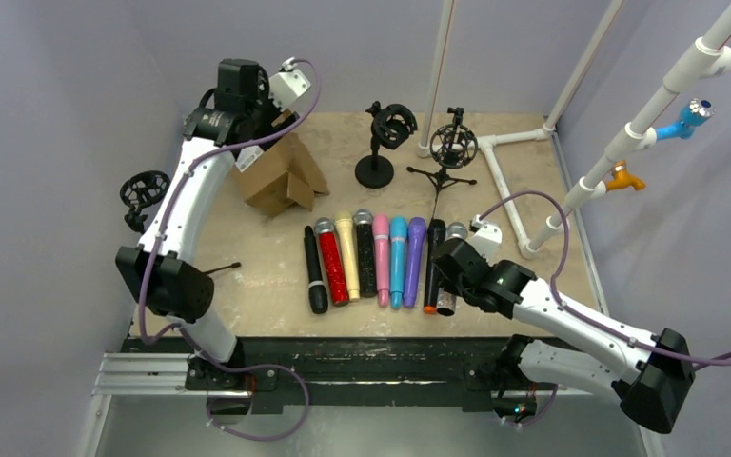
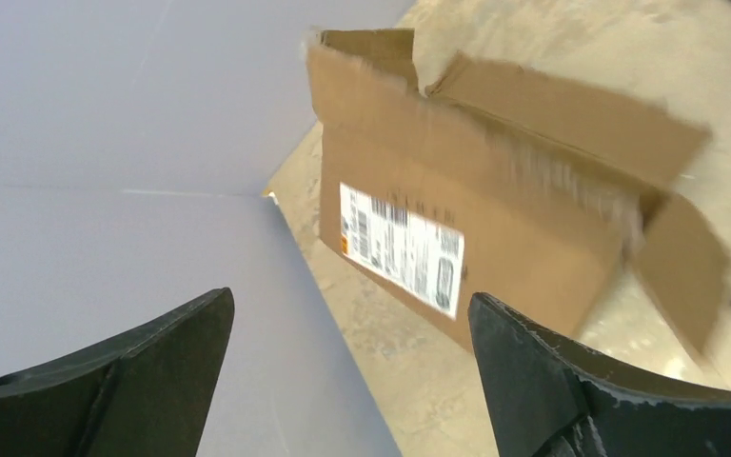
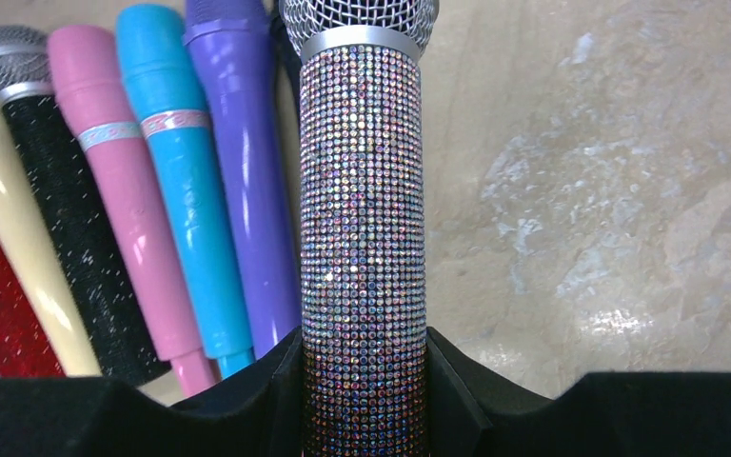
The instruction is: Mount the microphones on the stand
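The cardboard box (image 2: 543, 238) bears a white barcode label (image 2: 402, 248), its print unreadable.

Silver microphone (image 3: 363, 238): head cropped at top edge, lower body hidden between fingers (image 3: 247, 409). Cardboard box (image 2: 495, 219) blurred.

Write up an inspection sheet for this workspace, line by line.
Surface: tan tabletop, scuffed.
Job's things: microphones in a row near the front; two stands at the back, both empty.
Clutter: opened cardboard box, back left.
Grippers: left end effector open, empty, by the box; right end effector shut on the glittery silver microphone.
Cables: purple cables along both arms.
Surroundings: lilac walls; white pipe frame, right.
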Motion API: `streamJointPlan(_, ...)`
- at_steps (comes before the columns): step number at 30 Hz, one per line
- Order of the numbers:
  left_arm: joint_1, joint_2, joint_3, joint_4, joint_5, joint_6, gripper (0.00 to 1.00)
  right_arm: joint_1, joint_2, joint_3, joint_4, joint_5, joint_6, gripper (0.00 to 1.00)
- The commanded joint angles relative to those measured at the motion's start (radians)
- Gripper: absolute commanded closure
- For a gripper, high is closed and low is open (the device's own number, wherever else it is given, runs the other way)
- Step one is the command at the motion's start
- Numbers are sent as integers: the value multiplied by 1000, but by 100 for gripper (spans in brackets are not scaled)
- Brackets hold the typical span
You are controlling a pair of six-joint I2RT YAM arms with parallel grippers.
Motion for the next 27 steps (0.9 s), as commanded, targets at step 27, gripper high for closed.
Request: streamJointPlan(27,-144,-52,-394,198,-34,52,0,-453,236,-50,258,-181,-291,90)
